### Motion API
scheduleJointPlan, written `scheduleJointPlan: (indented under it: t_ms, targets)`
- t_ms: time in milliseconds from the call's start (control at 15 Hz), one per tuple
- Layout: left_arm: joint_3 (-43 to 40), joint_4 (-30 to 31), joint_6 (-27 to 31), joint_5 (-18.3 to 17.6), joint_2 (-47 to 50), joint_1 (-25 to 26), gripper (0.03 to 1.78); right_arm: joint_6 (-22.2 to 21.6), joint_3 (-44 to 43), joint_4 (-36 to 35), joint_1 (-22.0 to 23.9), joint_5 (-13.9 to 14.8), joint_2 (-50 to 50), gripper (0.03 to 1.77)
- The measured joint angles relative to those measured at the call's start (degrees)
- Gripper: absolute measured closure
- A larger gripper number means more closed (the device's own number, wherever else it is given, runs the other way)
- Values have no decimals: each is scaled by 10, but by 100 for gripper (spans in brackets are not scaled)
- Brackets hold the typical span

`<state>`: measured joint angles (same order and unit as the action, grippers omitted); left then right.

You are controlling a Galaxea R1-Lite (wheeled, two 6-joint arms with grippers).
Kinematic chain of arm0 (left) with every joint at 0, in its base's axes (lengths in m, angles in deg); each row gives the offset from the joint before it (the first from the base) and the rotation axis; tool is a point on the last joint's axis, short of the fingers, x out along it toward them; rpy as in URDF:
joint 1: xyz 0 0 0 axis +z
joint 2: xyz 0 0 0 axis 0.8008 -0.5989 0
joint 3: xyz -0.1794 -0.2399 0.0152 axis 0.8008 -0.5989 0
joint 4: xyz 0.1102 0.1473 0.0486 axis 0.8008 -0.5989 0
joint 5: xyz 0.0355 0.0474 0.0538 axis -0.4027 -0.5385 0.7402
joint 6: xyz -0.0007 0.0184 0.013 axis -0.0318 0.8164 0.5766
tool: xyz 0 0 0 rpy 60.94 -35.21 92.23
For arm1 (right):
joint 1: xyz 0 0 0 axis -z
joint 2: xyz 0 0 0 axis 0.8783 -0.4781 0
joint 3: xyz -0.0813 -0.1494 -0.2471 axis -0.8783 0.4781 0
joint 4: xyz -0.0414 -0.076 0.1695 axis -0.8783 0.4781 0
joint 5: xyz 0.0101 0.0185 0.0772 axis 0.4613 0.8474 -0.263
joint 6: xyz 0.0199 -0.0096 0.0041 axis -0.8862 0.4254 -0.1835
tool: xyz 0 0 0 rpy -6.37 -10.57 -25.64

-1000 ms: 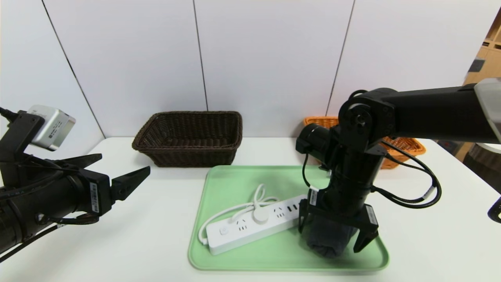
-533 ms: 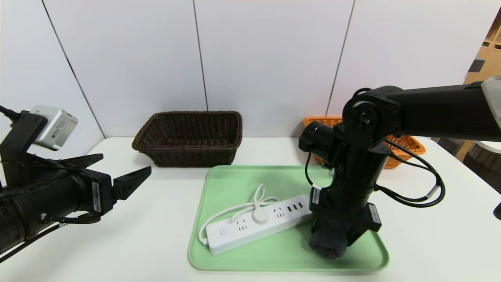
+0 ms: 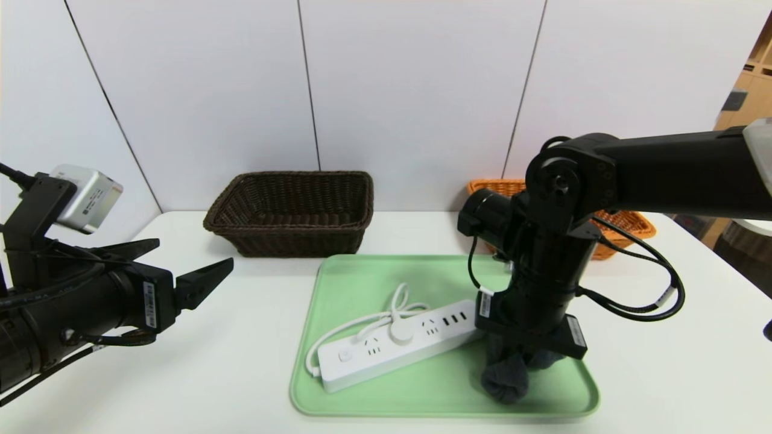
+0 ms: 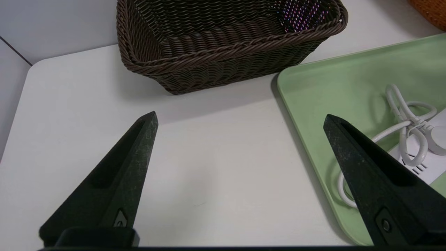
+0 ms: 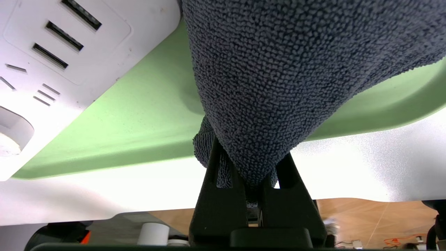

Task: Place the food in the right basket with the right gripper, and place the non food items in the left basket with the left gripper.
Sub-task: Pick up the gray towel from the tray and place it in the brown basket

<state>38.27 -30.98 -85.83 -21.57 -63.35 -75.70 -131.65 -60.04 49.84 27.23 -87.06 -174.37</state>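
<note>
My right end effector (image 3: 523, 355) is clamped on the grey cloth (image 3: 505, 377), not food; I should lift gently so it clears the tray (image 3: 338, 392). My left end effector (image 4: 240, 120) waits, spread.

right basket (image 3: 627, 224) mostly hidden behind the right arm, only parts of the orange rim showing near the table's (image 3: 241, 361) far right edge. right gripper (image 3: 523, 361) fingertips buried in the grey cloth (image 3: 505, 378) from the head; pinched tight on it in the wrist view. cloth's upper part covered by the gripper body. power strip (image 3: 392, 352) end nearest the cloth tucked behind the arm, probably touching the cloth. left arm cut off by the left edge. no red packet visible, possibly concealed under cloth or arm.
</note>
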Motion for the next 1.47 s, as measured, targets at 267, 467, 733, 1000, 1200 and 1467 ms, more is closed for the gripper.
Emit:
scheduleJointPlan:
  t_ms: [267,467,733,1000,1200,1467]
  targets:
    - [0,0,0,1,0,0,12,-2,1,5,-2,1,15,166]
    - [1,1,0,1,0,0,12,-1,-1,10,-8,10,62,166]
    - [-1,0,0,1,0,0,12,18,-64,4,-45,131,139,166]
    - [-2,-1,4,2,3,0,12,99,-132,-145,-64,184,167,166]
    - [-4,-1,5,2,4,0,12,179,-135,-317,-74,193,158,166]
    - [-16,-1,4,3,7,0,12,228,-135,-508,-88,191,110,166]
